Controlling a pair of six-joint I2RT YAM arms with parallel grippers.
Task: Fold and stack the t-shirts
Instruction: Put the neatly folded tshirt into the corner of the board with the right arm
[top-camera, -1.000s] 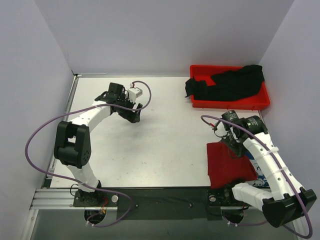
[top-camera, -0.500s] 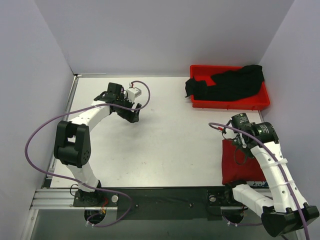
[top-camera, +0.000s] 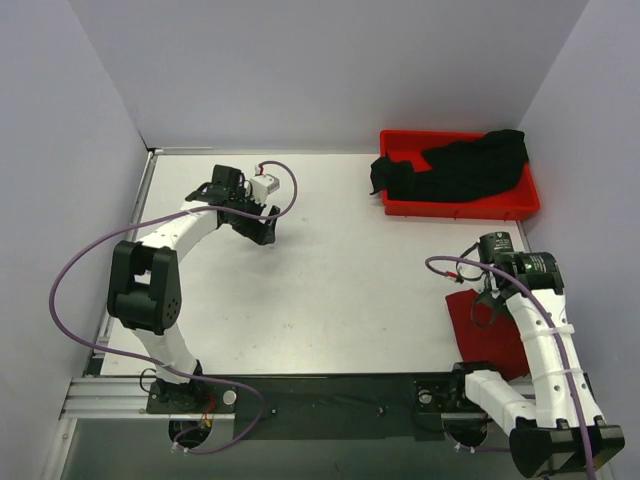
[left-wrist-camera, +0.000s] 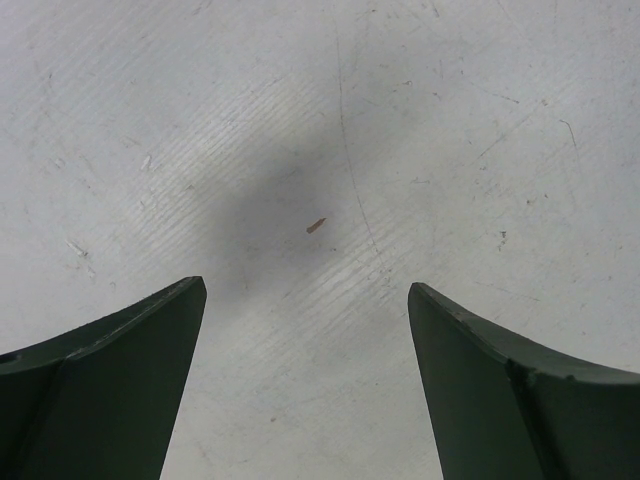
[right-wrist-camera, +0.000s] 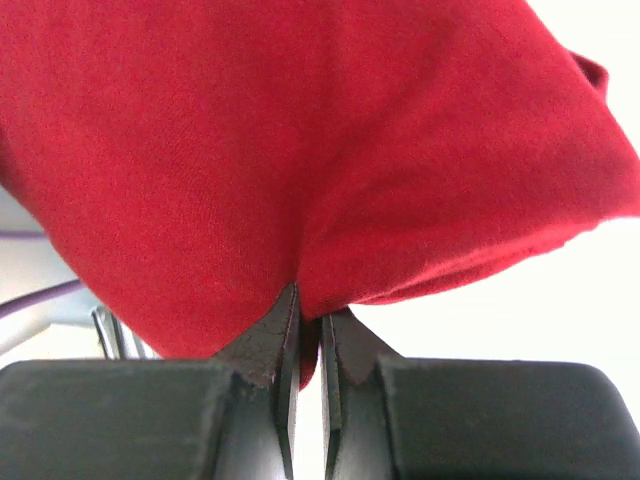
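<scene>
The dark red t-shirt (top-camera: 480, 320) is folded small at the near right of the table, partly under my right arm. My right gripper (top-camera: 492, 297) is shut on its cloth; in the right wrist view the red cloth (right-wrist-camera: 300, 150) fills much of the upper frame and is pinched between the fingertips (right-wrist-camera: 308, 325). The black t-shirt (top-camera: 455, 168) lies bunched in the red tray (top-camera: 400, 140) at the back right. The blue t-shirt is hidden. My left gripper (top-camera: 268, 232) is open and empty over bare table at the back left; the left wrist view (left-wrist-camera: 305, 300) shows only the tabletop between the fingers.
The red plastic tray stands against the back right wall. Purple cables loop off both arms. White walls close the table on the left, back and right.
My right gripper has pulled the dark red shirt to the right, toward the right edge, and the visible red patch has shrunk. The left arm has barely moved.
</scene>
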